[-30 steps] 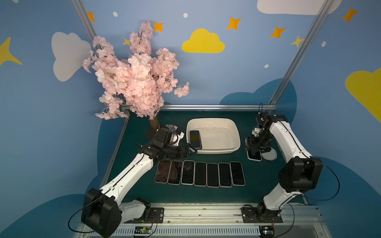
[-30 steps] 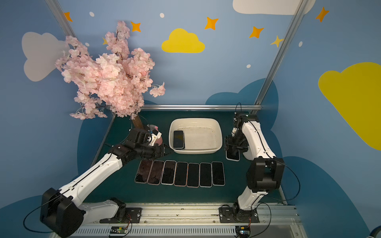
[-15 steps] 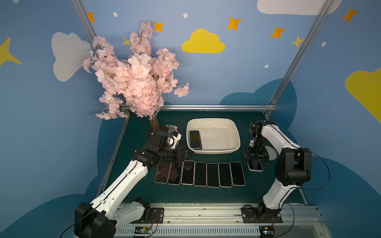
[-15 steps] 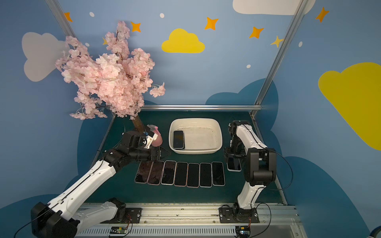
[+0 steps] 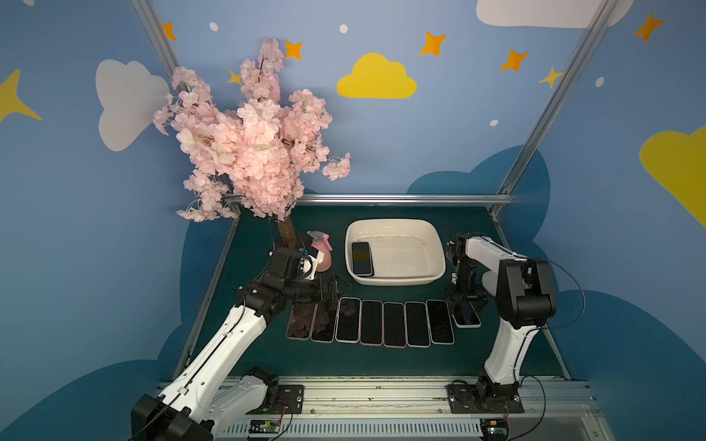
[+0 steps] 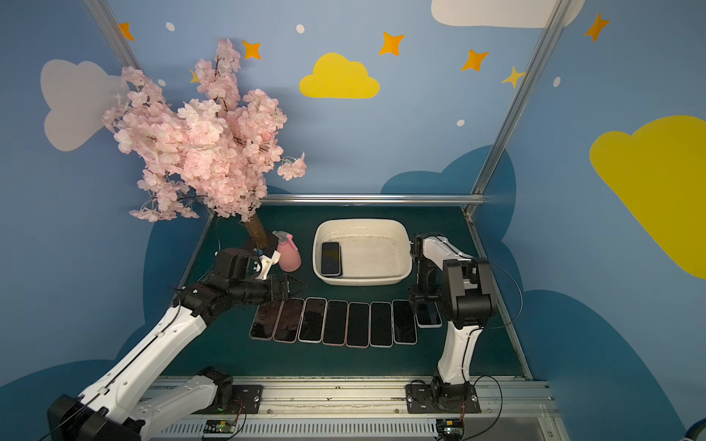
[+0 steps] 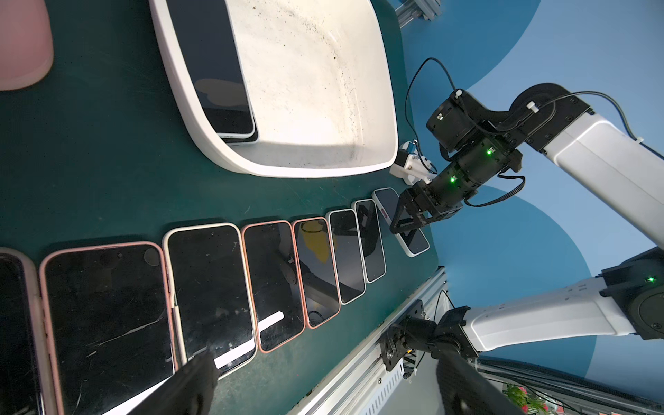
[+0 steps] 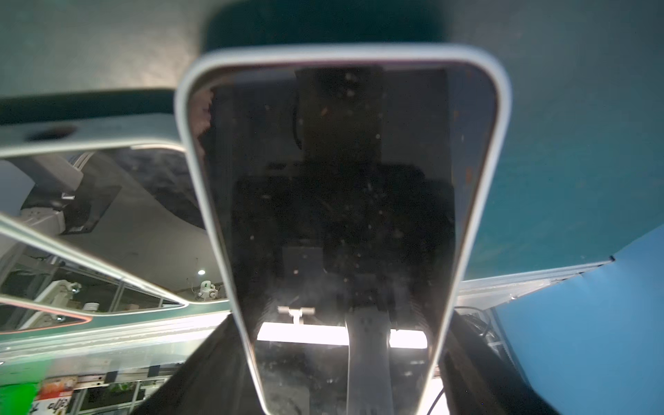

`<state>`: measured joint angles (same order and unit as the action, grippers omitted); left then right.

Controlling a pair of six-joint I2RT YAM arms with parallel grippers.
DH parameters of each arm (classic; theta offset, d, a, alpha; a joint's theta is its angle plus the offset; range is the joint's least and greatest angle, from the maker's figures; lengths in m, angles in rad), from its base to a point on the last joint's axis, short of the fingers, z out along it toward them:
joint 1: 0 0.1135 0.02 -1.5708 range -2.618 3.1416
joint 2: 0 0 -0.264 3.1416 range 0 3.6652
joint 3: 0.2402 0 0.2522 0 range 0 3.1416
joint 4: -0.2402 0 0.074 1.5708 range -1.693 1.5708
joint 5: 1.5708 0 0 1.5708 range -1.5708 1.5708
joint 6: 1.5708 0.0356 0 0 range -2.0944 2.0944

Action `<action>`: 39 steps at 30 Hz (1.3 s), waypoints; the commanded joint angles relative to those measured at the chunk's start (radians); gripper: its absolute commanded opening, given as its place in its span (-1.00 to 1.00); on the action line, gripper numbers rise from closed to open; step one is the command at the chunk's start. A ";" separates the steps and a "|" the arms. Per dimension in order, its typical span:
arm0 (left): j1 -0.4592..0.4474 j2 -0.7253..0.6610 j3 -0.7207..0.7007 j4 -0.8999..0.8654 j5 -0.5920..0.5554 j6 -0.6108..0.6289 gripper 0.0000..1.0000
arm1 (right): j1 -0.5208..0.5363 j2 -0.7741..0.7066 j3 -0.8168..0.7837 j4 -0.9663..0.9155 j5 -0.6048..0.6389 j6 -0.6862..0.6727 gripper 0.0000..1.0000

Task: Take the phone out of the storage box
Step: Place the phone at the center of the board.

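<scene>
One phone (image 5: pixel 361 258) face-up inside the storage box (image 5: pixel 393 222)

Pink spray bottle (image 5: pixel 323 256) stands upright at about ten o'clock on the dark green table (image 5: pixel 382 361). It's just beside the brown trunk (image 5: pixel 285 235) of the artificial cherry blossom tree (image 5: pixel 252 141), whose pink crown spreads over the eleven o'clock corner. At twelve o'clock, a yellow cloud (image 5: pixel 376 78) decorates the blue wall.

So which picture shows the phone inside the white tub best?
Both top views: the whole phone shows, lying at one end of the storage box. The left wrist view shows it bigger, but the picture's edge cuts it off. The right wrist view misses it.
</scene>
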<state>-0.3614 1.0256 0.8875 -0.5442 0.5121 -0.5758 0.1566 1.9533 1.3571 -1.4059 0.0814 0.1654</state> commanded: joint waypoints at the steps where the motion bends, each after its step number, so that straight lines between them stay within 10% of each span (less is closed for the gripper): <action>1: 0.008 -0.018 -0.007 -0.021 0.002 0.022 0.98 | -0.006 0.012 -0.009 -0.005 0.021 0.018 0.18; 23: 0.025 -0.042 -0.015 -0.052 -0.001 0.028 0.99 | -0.017 0.122 -0.079 0.044 -0.068 0.017 0.32; 39: 0.030 -0.064 -0.030 -0.044 -0.010 0.004 0.98 | -0.015 0.089 -0.079 0.042 -0.054 0.023 0.97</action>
<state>-0.3355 0.9730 0.8700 -0.5861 0.5003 -0.5694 0.1333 2.0361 1.2919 -1.3739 0.0391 0.1772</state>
